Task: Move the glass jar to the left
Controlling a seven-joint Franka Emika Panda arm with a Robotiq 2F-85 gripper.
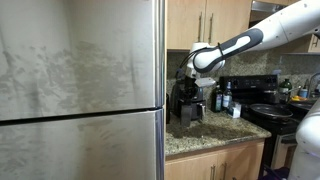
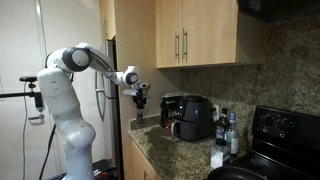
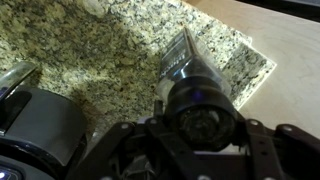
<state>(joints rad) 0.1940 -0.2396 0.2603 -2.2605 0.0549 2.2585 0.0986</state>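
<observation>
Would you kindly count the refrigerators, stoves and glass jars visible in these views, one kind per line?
Refrigerator: 1
Stove: 1
Glass jar: 1
Total: 3

There is one robot arm (image 2: 72,70), one granite tabletop (image 3: 90,50) and one glass jar (image 3: 183,62), the jar showing in the wrist view. An exterior view shows one steel refrigerator (image 1: 80,90) with two doors, one above the other, and the overhead cabinets (image 2: 195,30) show two door handles side by side. One black stove (image 2: 285,125) stands at the end, and one large black appliance (image 2: 195,118) sits beside a small cluster of bottles (image 2: 227,130).
</observation>
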